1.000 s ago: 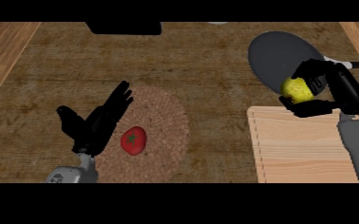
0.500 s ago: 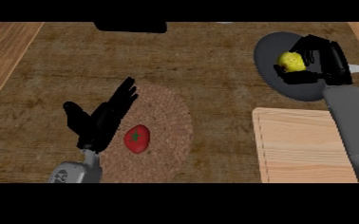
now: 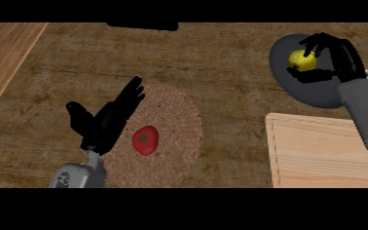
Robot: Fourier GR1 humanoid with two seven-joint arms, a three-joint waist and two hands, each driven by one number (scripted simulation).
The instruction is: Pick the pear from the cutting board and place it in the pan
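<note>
The right hand [image 3: 338, 61] has carried the pear [image 3: 303, 60] off the cutting board [image 3: 320, 151] and over the pan [image 3: 305, 73] since a second ago, and the view has shifted a little too, so everything sits further right than before.

Now, biggest first: one wooden counter [image 3: 215, 68] fills the view, dark and grainy, with a paler strip along its left edge. One cutting board lies at the lower right, light wood, nothing on it. One round woven mat [image 3: 173, 126] sits left of centre. One dark grey pan rests at the upper right, just beyond the board's far corner.

Two arms are in view, the left up from the bottom edge, the right in from the right edge. The right forearm runs up across the board's right side, and its hand is over the pan with the fingers [image 3: 320, 41] curled round the pear from above and the thumb closing in from below, gripping it. The left hand [image 3: 104, 119] stands at the mat's left rim, fingers straight and spread, pointing up and to the right, thumb out to the left, holding nothing.

Smallest things: one yellow pear, in that right hand, over the pan's upper half; whether it touches the pan's floor I can't tell. One red fruit [image 3: 145, 140] lies on the mat, just beside the left hand.
</note>
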